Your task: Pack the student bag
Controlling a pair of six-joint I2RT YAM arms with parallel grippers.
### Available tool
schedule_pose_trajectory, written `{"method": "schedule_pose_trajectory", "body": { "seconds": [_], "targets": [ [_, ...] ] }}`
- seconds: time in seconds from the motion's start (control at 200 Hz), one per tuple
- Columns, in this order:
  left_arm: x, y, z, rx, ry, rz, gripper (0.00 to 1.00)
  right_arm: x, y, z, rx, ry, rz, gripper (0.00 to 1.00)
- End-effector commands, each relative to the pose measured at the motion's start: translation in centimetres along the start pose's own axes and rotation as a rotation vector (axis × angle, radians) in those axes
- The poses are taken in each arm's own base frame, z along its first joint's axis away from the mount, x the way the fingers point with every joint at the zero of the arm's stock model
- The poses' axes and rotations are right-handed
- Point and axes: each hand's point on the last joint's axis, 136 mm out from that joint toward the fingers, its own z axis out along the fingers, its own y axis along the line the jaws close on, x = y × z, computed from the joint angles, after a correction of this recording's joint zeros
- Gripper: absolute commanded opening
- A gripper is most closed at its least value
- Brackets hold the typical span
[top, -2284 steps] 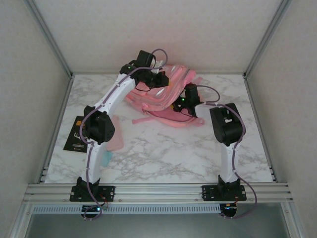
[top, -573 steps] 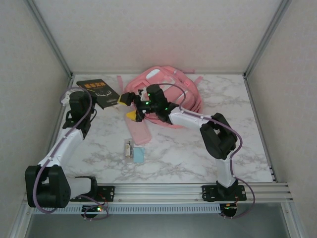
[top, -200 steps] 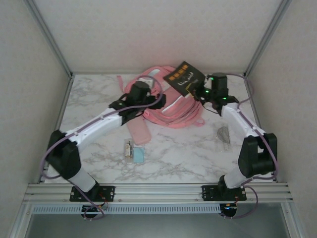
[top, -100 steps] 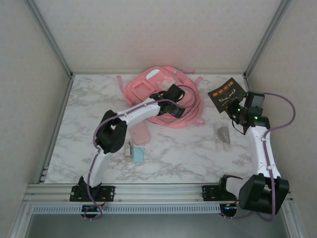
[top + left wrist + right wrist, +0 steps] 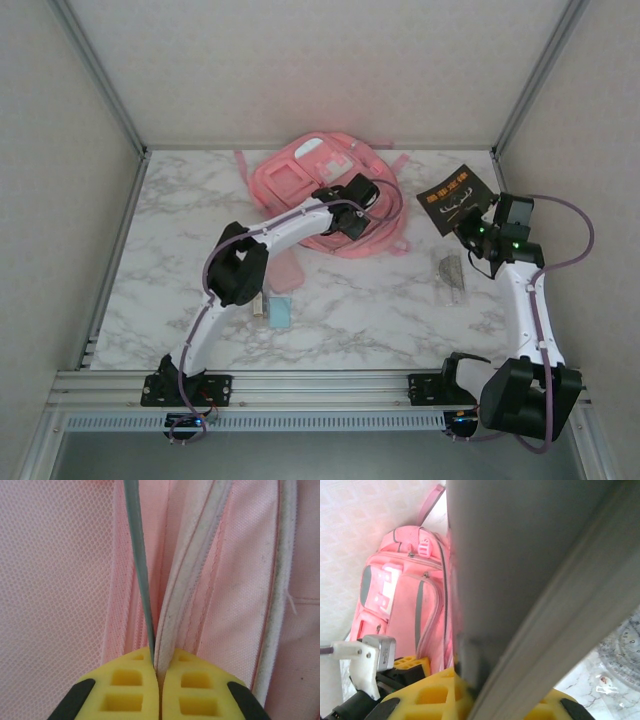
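— What is lying around you?

— At the left of the tabletop (image 5: pixel 170 200), a pale blue card (image 5: pixel 280 312) is lying just beside a tiny item I cannot make out. Behind them a flat pink pouch (image 5: pixel 287 270) is peeking out from under my left arm (image 5: pixel 285 226). Far to the right, a clear protractor (image 5: pixel 452 275) is resting near my right arm (image 5: pixel 535 310).

— And how are you holding yourself?

— My left arm is bending sharply at the elbow and stretching across the student bag (image 5: pixel 300 190). My left claw (image 5: pixel 159 666) is clenching a fold of the bag's white piping and grey strip. My right arm is rising from a low elbow, and my right claw (image 5: pixel 472 226) is grasping a black book (image 5: pixel 455 196). The book is tilting in the air, right of the bag and apart from it.

— How is the bag looking?

— It is lying flat at the back middle of the tabletop with its pockets facing up. It is pink, with white patches, grey strips and straps trailing at both sides.
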Motion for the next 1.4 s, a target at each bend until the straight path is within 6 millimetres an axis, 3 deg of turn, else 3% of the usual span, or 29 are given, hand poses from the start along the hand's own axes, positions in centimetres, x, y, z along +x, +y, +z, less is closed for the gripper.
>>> {"method": "schedule_pose_trajectory", "body": {
  "seconds": [0.0, 0.115, 0.295, 0.465, 0.631, 0.841, 1.046, 1.266, 1.396],
  "targets": [
    [-2.3, 3.2, -4.6, 0.065, -0.048, -0.163, 0.00, -0.9, 2.4, -0.6, -0.123, -0.038, -0.039, 0.00],
    [-5.2, 4.5, -8.4, 0.188, -0.145, -0.322, 0.00, -0.1, 3.1, -0.3, -0.185, -0.007, -0.025, 0.00],
    [-7.9, 7.1, -11.7, 0.356, -0.239, -0.513, 0.00, 1.4, 5.0, 0.4, -0.274, 0.055, -0.019, 0.00],
    [-9.1, 7.1, -13.0, 0.398, -0.283, -0.528, 0.00, 3.5, 7.0, 1.5, -0.322, 0.119, -0.034, 0.00],
    [-10.8, 6.9, -14.3, 0.479, -0.334, -0.571, 0.00, 6.3, 9.0, 3.8, -0.381, 0.198, -0.028, 0.00],
    [-12.3, 6.9, -15.6, 0.514, -0.376, -0.588, 0.00, 7.8, 14.3, 7.4, -0.540, 0.200, -0.067, 0.00],
    [-13.1, 7.0, -16.0, 0.525, -0.392, -0.597, 0.00, 8.4, 18.2, 13.1, -0.605, 0.233, -0.079, 0.00],
    [-13.3, 6.9, -16.0, 0.532, -0.399, -0.599, 0.00, 10.4, 20.1, 21.0, -0.633, 0.362, -0.008, 0.00],
    [-13.4, 6.9, -15.8, 0.532, -0.402, -0.604, 0.00, 11.3, 19.9, 25.2, -0.588, 0.416, 0.026, 0.00]
  ]
}}
